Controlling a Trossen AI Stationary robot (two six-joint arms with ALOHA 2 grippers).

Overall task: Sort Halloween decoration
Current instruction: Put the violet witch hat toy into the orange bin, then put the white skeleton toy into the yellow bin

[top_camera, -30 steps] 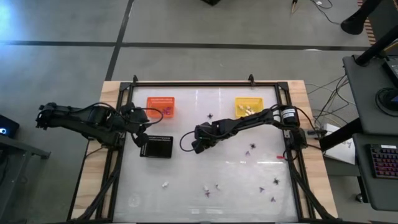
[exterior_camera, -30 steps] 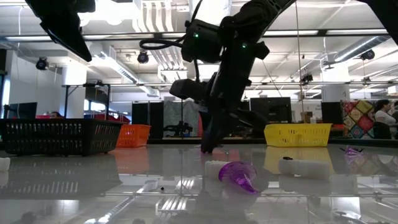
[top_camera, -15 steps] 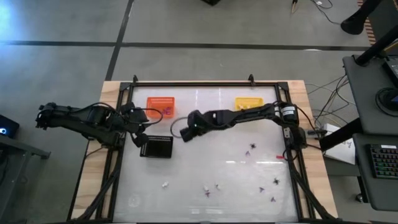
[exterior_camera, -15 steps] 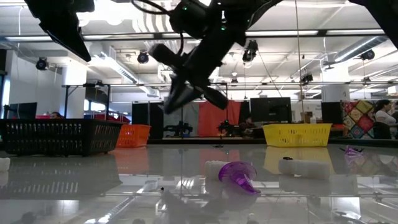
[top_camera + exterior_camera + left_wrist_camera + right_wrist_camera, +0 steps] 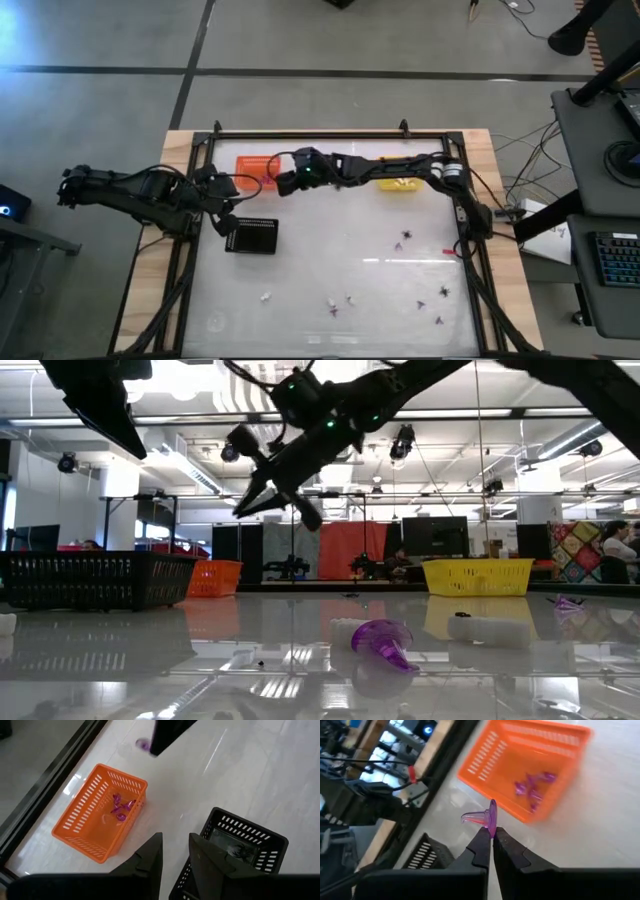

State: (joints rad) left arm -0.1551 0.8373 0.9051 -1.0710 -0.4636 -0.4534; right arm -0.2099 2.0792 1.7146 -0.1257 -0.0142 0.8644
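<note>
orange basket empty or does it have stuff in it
Not empty: the orange basket holds a few purple trinkets on its floor.

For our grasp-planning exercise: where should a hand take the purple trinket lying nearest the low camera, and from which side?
Pinch the flared disc of the purple trinket from straight above: it lies tipped, with its tapered stem slanting down to the table, so the disc's flat faces likely suit a pinch. The right hand grips a similar piece so.
</note>
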